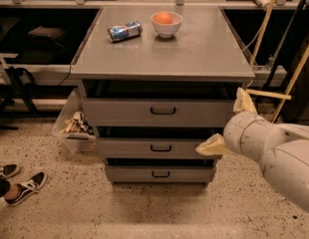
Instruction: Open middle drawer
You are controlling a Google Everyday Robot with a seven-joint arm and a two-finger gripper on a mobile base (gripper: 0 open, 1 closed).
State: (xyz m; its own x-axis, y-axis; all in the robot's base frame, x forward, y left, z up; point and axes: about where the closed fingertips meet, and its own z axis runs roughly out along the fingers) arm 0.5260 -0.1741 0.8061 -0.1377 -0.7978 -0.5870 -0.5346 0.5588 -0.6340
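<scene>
Fingers spread, the pincer (218, 122) hangs at the right end of the middle drawer (129, 149), leaving its handle (161, 148) unblocked from the front. Open floor (144, 213) lies before the drawers. A bin (75, 126) crowds the left side and a leaning pole (263, 28) the right.

Cabinet (159, 59): grey metal, matt, smooth top.
Middle drawer (127, 148): same matt grey metal front; black handle.
Gripper (219, 122), at cabinet's right front: spread fingers (210, 146) tan, matt; arm (279, 143) shell smooth, pale, plastic-looking.
Bowl (167, 28) on cabinet top: glossy white.
Can (124, 31) beside bowl: shiny metal.
Floor (144, 208) below cabinet: speckled, smooth.
</scene>
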